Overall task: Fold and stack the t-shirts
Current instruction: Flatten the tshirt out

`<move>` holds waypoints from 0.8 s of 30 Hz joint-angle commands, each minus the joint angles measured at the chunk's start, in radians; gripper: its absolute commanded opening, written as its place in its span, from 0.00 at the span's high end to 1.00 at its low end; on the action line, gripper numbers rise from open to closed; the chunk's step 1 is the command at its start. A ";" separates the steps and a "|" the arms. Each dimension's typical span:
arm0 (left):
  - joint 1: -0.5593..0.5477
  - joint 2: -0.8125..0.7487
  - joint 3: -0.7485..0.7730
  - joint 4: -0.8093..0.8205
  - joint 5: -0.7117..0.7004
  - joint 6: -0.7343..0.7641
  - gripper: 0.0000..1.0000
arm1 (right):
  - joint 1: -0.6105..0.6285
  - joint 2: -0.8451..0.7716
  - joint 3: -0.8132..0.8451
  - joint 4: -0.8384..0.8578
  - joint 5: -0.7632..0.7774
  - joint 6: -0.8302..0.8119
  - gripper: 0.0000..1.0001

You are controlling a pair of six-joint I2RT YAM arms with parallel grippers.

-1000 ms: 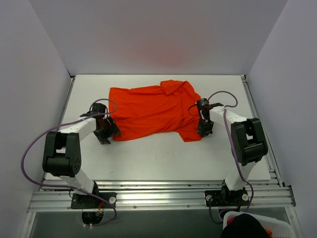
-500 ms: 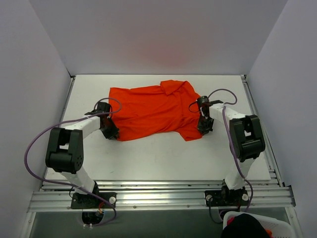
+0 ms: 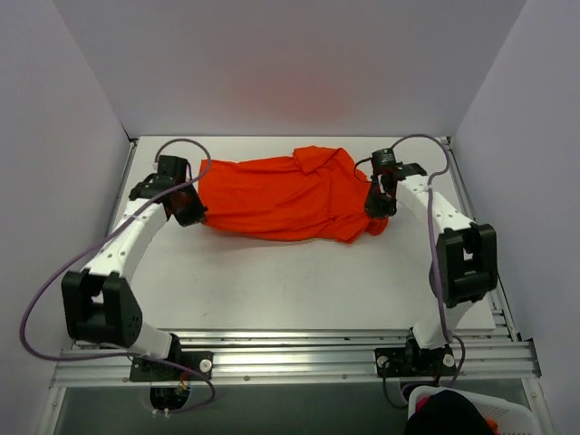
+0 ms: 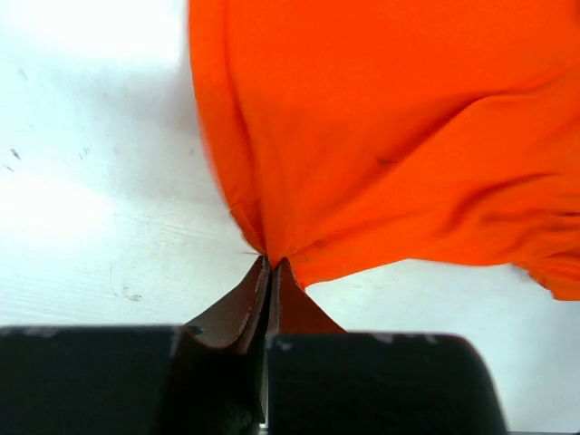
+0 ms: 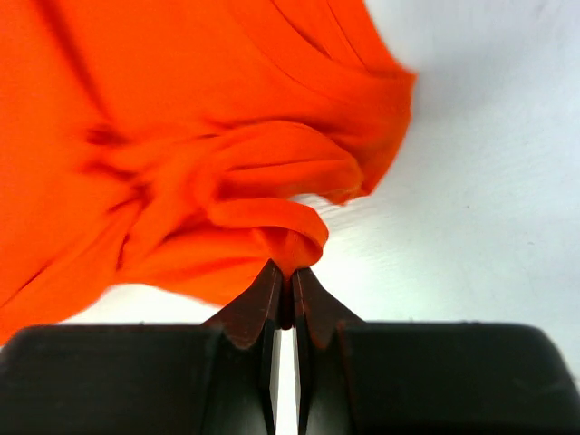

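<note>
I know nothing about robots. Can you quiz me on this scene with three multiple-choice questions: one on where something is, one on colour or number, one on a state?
1. Where on the table is the t-shirt?
A. At the near edge
B. On the far half
C. Hanging off the right edge

2. How many t-shirts are on the table, and what colour?
A. One, orange-red
B. Two, blue
C. Three, white

3. What are the left jaws doing?
A. Wide open above the cloth
B. Shut on the t-shirt's edge
C. Shut on nothing

1 B: the top view shows it across the far half.
2 A: only one garment, orange-red, is visible.
3 B: the left wrist view shows cloth pinched between closed jaws.
</note>
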 commanded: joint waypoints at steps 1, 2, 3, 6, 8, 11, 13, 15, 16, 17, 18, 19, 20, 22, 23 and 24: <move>0.006 -0.212 0.170 -0.182 -0.063 0.060 0.98 | -0.010 -0.225 0.127 -0.026 -0.087 -0.007 1.00; 0.008 -0.236 0.195 -0.207 -0.064 0.061 0.98 | -0.011 -0.286 0.143 -0.017 -0.103 -0.006 1.00; 0.006 -0.256 0.242 -0.233 -0.066 0.061 0.98 | -0.011 -0.317 0.155 -0.003 -0.135 0.000 1.00; -0.001 -0.326 0.301 -0.314 -0.095 0.045 0.98 | -0.011 -0.442 0.186 0.043 -0.160 0.019 1.00; 0.009 -0.382 0.328 -0.342 -0.096 0.044 0.98 | -0.011 -0.506 0.187 0.098 -0.204 0.031 1.00; -0.009 -0.457 0.399 -0.347 -0.084 0.062 0.98 | -0.011 -0.610 0.216 0.129 -0.204 0.051 1.00; -0.009 -0.551 0.422 -0.310 -0.057 0.054 0.98 | -0.011 -0.669 0.242 0.112 -0.181 0.049 1.00; -0.008 -0.604 0.449 -0.298 -0.055 0.051 0.98 | -0.011 -0.709 0.302 0.088 -0.134 0.042 1.00; -0.008 -0.631 0.471 -0.305 -0.052 0.057 0.98 | -0.011 -0.721 0.323 0.067 -0.123 0.037 1.00; -0.009 -0.636 0.526 -0.317 -0.043 0.074 0.98 | -0.008 -0.738 0.372 0.051 -0.096 0.025 1.00; -0.008 -0.639 0.557 -0.328 -0.034 0.083 0.98 | -0.010 -0.739 0.402 0.036 -0.085 0.022 1.00; -0.009 -0.635 0.586 -0.351 -0.028 0.096 0.98 | -0.010 -0.741 0.431 0.007 -0.076 0.017 1.00; -0.009 -0.630 0.653 -0.362 -0.015 0.117 0.98 | -0.010 -0.741 0.458 -0.004 -0.068 0.005 1.00; -0.009 -0.604 0.724 -0.388 -0.012 0.137 0.98 | -0.010 -0.739 0.535 -0.027 -0.062 -0.003 1.00; -0.009 -0.589 0.815 -0.397 -0.018 0.152 0.98 | -0.010 -0.732 0.555 -0.032 -0.059 -0.004 1.00; -0.009 -0.572 0.859 -0.405 -0.018 0.159 0.98 | -0.010 -0.729 0.575 -0.032 -0.054 -0.001 1.00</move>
